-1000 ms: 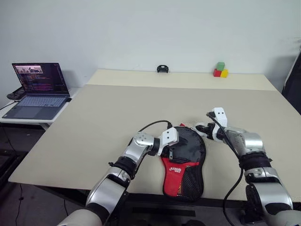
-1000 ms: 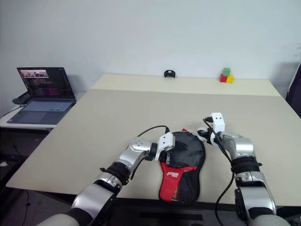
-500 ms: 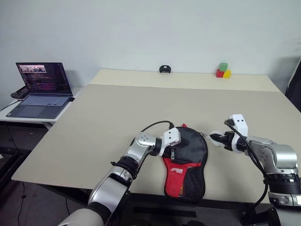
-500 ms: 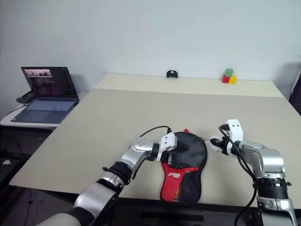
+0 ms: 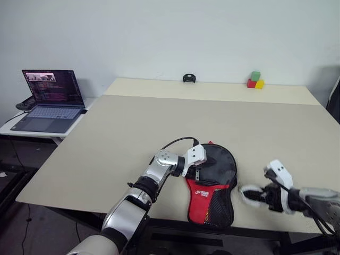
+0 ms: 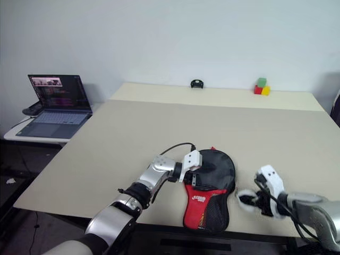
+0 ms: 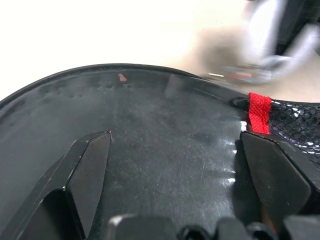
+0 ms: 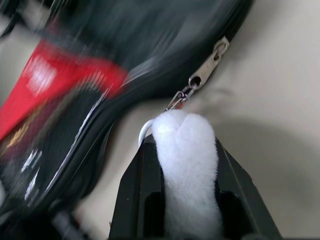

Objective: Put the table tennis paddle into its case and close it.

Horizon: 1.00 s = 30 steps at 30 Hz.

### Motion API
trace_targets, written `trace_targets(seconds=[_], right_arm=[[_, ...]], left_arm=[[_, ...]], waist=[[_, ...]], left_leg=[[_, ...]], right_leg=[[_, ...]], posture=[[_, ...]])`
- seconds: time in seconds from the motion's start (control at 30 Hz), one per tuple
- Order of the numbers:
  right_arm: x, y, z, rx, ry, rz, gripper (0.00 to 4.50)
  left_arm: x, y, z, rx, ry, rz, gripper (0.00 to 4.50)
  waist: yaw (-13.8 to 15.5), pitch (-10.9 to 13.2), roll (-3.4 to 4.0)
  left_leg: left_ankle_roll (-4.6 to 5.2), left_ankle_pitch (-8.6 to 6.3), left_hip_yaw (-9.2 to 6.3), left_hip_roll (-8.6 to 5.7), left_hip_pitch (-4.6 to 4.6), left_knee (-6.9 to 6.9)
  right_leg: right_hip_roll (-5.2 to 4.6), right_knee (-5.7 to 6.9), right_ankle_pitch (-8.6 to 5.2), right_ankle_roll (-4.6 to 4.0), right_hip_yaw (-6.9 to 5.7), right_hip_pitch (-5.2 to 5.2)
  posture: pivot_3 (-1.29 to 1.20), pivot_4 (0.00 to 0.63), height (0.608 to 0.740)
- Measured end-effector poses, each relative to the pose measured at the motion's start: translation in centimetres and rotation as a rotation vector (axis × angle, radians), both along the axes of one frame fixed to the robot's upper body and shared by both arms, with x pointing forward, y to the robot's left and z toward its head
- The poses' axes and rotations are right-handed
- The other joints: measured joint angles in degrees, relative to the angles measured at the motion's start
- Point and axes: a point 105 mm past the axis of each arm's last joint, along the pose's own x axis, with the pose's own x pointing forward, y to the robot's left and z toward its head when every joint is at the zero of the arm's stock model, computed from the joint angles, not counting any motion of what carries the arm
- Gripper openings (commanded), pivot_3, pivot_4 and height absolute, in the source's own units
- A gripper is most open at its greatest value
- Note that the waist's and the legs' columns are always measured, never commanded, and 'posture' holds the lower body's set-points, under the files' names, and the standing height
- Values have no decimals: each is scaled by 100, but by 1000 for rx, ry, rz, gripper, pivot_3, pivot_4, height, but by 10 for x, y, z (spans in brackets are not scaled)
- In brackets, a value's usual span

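Observation:
The case (image 5: 211, 180) lies flat near the table's front edge, its round black part farther away and its red logo panel (image 5: 200, 193) nearer. My left gripper (image 5: 197, 170) rests open on the round black part, and its fingers (image 7: 92, 165) stand spread over the black surface. My right gripper (image 5: 256, 195) sits by the case's right side, shut on a white fluffy zipper pull (image 8: 185, 155). A ring links the pull to the metal zipper slider (image 8: 207, 67) on the case's edge. The paddle is hidden.
An open laptop (image 5: 48, 101) sits on a side table at the left. Red, green and yellow blocks (image 5: 255, 81) and a small black object (image 5: 188, 78) stand at the table's far edge. The table's front edge (image 5: 159, 217) runs just below the case.
My right gripper has drawn back from the case's far right edge toward the table's front edge, taking the white pull along the case's right side. The left gripper stayed put.

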Motion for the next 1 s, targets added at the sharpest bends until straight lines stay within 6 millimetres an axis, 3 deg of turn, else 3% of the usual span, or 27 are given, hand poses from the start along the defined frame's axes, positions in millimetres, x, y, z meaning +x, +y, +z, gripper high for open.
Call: trace_targets(seconds=[0.33,0.57,0.73,1.0], right_arm=[[-41,0,3,-14,42,141,509],[-91,27,-5,73,183,317,491],[-97,34,-6,82,178,340,491],[-96,64,-11,169,141,322,482]], left_arm=[[-4,-7,-1,-4,6,-17,4500],[-5,-9,-1,-4,8,-26,4500],[-5,-7,-3,-1,9,-20,4500],[-7,-9,-3,-2,14,-32,4500]], waist=[[31,-10,5],[40,-13,-1],[20,-15,-3],[30,-23,-8]], left_leg=[[17,-16,-35,-8,5,-5],[30,-40,-34,-20,11,1],[29,-40,-38,-16,16,-1],[24,-45,-42,-19,15,-3]], right_leg=[[-6,-70,-12,27,-44,55],[-40,-78,-26,49,-40,71],[-43,-79,-29,52,-45,73],[-47,-81,-33,56,-47,72]], posture=[[0,150,740],[0,150,740],[0,150,740],[0,150,740]])
